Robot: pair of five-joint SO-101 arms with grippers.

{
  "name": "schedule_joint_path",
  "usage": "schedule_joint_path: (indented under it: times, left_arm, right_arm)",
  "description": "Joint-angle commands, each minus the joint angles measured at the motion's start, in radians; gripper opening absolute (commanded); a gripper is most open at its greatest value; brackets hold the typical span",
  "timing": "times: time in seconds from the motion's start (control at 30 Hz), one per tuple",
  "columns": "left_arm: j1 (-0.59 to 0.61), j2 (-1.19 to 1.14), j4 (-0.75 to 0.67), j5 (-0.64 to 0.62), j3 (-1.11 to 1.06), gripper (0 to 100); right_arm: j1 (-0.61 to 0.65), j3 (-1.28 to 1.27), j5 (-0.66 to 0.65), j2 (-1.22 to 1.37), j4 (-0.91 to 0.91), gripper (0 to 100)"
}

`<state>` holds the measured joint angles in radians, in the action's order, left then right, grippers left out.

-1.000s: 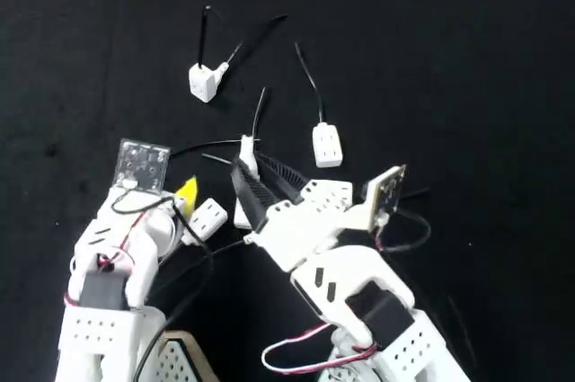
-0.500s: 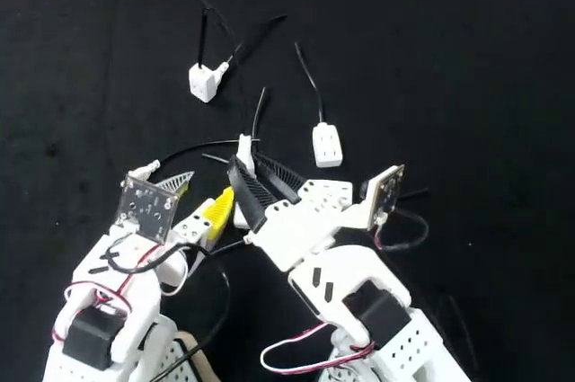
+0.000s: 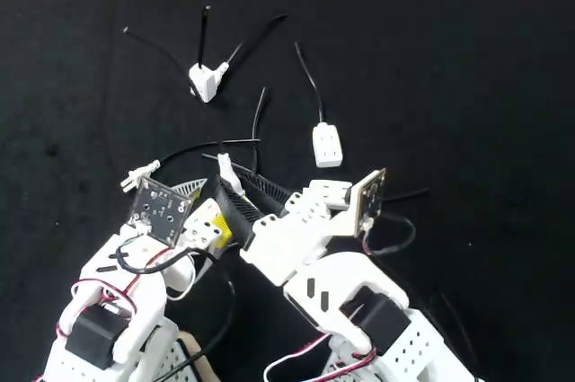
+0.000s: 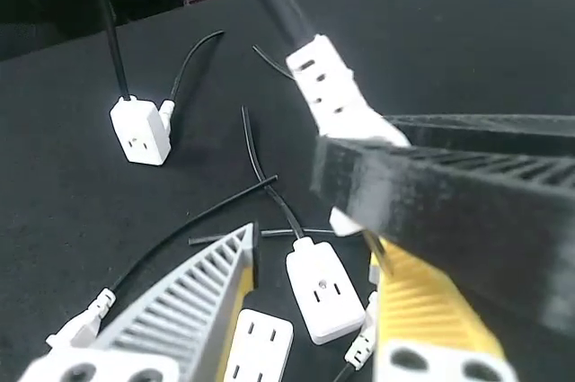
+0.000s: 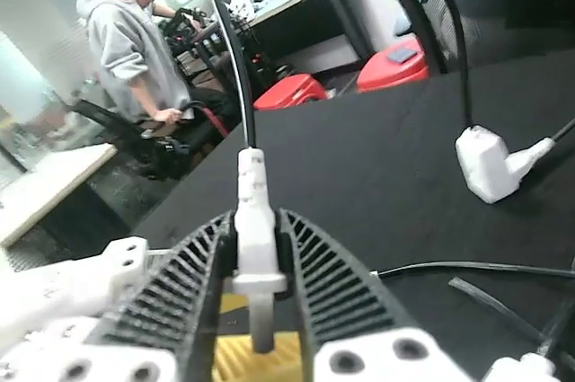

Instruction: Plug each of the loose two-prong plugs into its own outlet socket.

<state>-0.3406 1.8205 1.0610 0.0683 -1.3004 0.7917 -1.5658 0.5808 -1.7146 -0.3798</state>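
Observation:
My right gripper (image 3: 235,189) (image 5: 256,220), with black ribbed fingers, is shut on a white two-prong plug (image 3: 225,169) (image 5: 252,220) whose black cord runs away across the table. The same plug (image 4: 334,94) hangs just ahead of my left gripper (image 3: 203,209) (image 4: 314,252). That gripper stands open, one finger grey and one yellow, over two white outlet sockets (image 4: 319,288) (image 4: 260,346) lying on the black table. A third socket (image 3: 327,145) lies mid-table. A far white socket block (image 3: 205,82) (image 4: 139,130) (image 5: 490,162) has cords attached. A small loose plug (image 3: 139,175) (image 4: 85,324) lies beside the left arm.
Loose black cords (image 3: 256,121) cross the table's middle between the sockets. The far right of the black table (image 3: 485,103) is bare. A tan object (image 3: 190,350) sits at the front edge between the arm bases. Red chair bases (image 5: 395,58) stand beyond the table.
My left gripper has swung right and pulled back, ending beside the right gripper. The right gripper has shifted left with the plug. The held plug's cord has flicked to the left.

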Motion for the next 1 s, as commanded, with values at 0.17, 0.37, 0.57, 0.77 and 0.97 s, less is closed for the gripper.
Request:
schedule_joint_path:
  times: [0.17,0.37,0.57,0.77,0.97]
  left_arm:
    - [0.010,0.005,-0.014,-0.034,0.065,21]
    - [0.133,0.005,-0.054,-0.035,0.061,21]
    - [0.136,0.005,-0.055,-0.035,0.061,21]
    - [0.136,0.005,-0.057,-0.029,0.058,21]
    - [0.185,0.005,-0.055,-0.026,0.056,21]
  right_arm:
    - [0.037,0.056,0.002,0.018,-0.037,1.1]
    - [0.049,0.147,0.002,0.018,-0.203,1.1]
    - [0.074,0.163,-0.051,0.019,-0.242,1.1]
    - [0.075,0.176,-0.072,0.019,-0.261,1.1]
    - [0.072,0.246,-0.121,0.019,-0.367,1.1]
